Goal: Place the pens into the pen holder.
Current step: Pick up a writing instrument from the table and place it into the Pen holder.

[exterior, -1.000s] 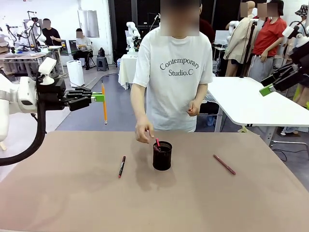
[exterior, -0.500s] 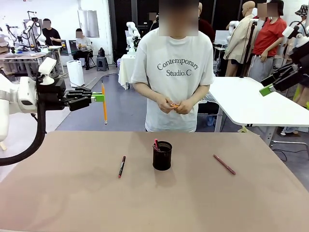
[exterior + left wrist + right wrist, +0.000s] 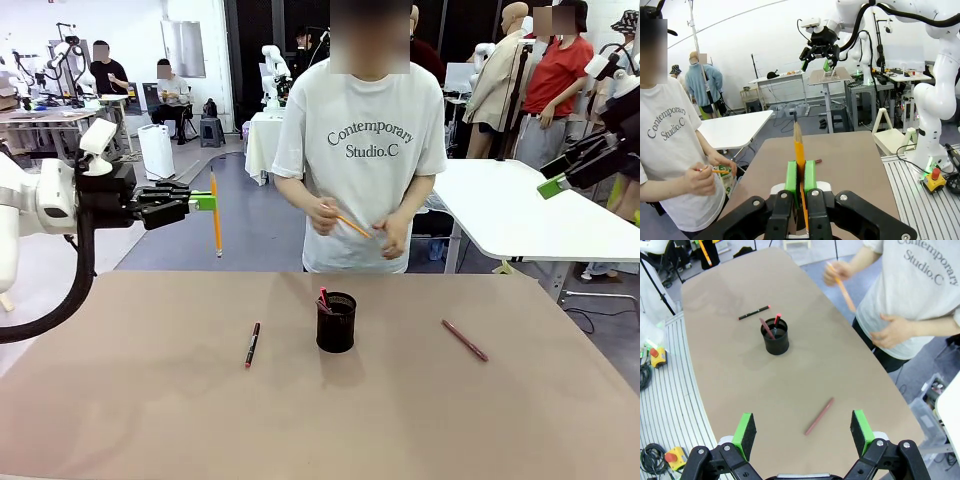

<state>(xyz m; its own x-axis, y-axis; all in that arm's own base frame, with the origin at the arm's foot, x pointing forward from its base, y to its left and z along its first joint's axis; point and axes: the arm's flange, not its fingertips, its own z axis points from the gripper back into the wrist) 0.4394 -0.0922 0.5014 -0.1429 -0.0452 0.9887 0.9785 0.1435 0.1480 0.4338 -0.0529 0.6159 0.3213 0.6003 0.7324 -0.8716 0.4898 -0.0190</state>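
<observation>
Black pen point(image 3: 252, 344) lies flat left of the pen holder point(image 3: 336, 322). The holder, at table centre, contains one red-tipped pen point(image 3: 324, 297) and a reddish-brown stick. Pinkish-red pen point(image 3: 465, 340) lies to the right.

Left gripper point(image 3: 205, 201), raised, clamps the yellow-orange pencil point(image 3: 215, 230) upright. Right gripper point(image 3: 555, 176), raised, is spread wide and empty.

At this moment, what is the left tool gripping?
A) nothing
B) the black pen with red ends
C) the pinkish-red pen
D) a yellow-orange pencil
D: the left tool is shut on a yellow-orange pencil that hangs upright, while the black pen and pinkish-red pen lie on the table.
</observation>
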